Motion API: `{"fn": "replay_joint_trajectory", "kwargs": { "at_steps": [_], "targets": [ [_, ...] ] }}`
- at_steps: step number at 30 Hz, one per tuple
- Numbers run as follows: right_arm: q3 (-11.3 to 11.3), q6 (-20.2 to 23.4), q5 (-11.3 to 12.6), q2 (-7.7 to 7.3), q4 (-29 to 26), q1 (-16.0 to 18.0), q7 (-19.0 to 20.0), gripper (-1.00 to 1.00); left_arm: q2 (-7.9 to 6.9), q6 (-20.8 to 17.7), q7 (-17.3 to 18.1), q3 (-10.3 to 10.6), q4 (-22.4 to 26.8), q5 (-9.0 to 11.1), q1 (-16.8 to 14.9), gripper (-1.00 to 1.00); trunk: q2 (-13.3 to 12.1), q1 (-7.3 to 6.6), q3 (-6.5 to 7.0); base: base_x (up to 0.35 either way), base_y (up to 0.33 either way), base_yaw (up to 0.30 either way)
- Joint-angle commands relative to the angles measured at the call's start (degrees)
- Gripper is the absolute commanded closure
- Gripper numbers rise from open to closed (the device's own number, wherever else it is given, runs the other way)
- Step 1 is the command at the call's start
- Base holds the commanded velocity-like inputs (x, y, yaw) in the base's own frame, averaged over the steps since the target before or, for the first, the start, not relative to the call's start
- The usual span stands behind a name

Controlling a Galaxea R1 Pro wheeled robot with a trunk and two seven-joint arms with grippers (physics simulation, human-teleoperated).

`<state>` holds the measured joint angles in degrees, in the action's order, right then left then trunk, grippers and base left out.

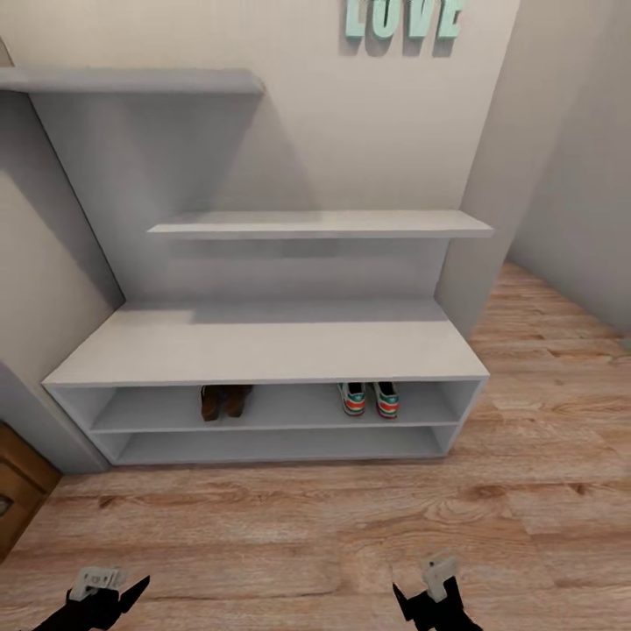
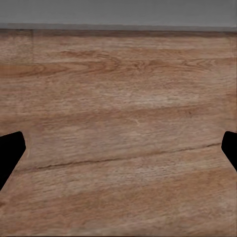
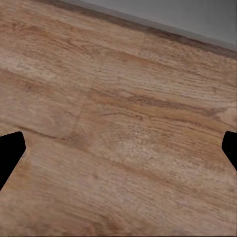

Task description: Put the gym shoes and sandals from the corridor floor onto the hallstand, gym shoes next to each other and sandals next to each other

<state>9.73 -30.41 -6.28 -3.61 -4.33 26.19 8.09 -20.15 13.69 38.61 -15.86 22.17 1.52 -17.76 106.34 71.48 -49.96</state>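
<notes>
On the upper shelf, left-ish: the two sandals (image 1: 225,400) sit side by side, touching or nearly, brown w/ tan insides, toes facing into the rack.
Same shelf, right of middle: the two gym shoes (image 1: 369,398) next to each other, heels out, green/red lining showing, white sides. Well apart from the sandals.
Rack: the hallstand (image 1: 263,350) is low, light grey, broad flat top w/ nothing on it, two open shelf levels. Lower level looks bare.
Floor: the corridor floor (image 1: 307,517) is wood-grain planks running in front of the rack and off to the right; no shoes on the part in view.
Left gripper (image 1: 102,585): low at the head view's bottom edge, above the floor, well back from the rack. Wrist cam has both black fingertips (image 2: 10,153) at the far edges, so spread wide, holding nothing.
Right gripper (image 1: 436,585): same deal, fingertips (image 3: 10,153) far apart over bare planks, nothing held.
Wall stuff: two thin grey wall shelves (image 1: 320,224) above the rack, mint "LOVE" letters (image 1: 403,17) up top, wooden door (image 1: 17,482) edge at far left.
</notes>
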Motion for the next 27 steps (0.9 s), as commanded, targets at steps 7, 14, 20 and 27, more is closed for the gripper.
{"fn": "replay_joint_trajectory", "kwargs": {
  "at_steps": [7,14,20,27],
  "targets": [
    [-0.3,-3.3,-0.2,-0.98,0.1,-4.9,5.2,-1.00,0.59,0.3,-9.9,-0.3,-1.3,0.3,1.2,-1.00,-2.8,-1.55,1.23,0.000,0.000,0.000],
    [-0.3,-4.3,-0.1,-1.28,0.1,-6.1,5.4,-1.00,1.12,3.3,-13.3,-0.4,-5.9,1.3,1.6,-1.00,-5.6,-3.09,2.48,0.000,0.000,0.000],
    [-0.3,-4.5,-0.4,-1.15,0.4,-6.4,5.3,-1.00,4.55,6.1,-17.3,-0.3,-8.5,2.7,1.7,-1.00,-8.0,-4.41,3.56,0.000,0.000,0.000],
    [-0.3,-4.4,-0.3,-1.12,2.5,-6.5,5.2,-1.00,6.46,6.5,-19.5,-0.2,-9.0,2.9,1.7,-1.00,-10.8,-5.94,4.82,0.000,0.000,0.000]
  ]
}}
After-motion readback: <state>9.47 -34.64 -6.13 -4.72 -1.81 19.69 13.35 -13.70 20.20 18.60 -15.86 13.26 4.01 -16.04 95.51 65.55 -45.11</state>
